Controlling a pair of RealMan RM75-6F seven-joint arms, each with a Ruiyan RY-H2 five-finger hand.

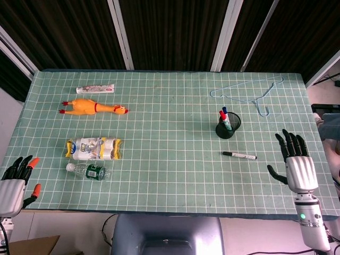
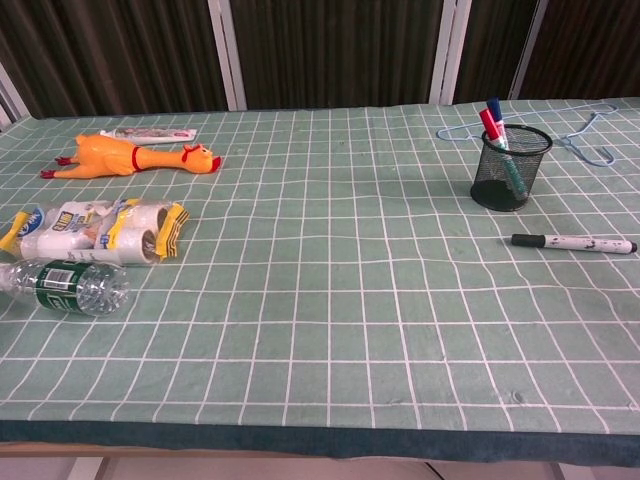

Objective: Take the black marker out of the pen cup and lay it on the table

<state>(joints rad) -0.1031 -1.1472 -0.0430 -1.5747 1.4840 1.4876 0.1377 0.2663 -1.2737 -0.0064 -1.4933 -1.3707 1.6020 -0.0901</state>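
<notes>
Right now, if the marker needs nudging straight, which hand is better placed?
Right. The right hand hovers open near the table's right edge, close to the black marker lying in front of the pen cup. The left hand sits off the far left corner.
</notes>
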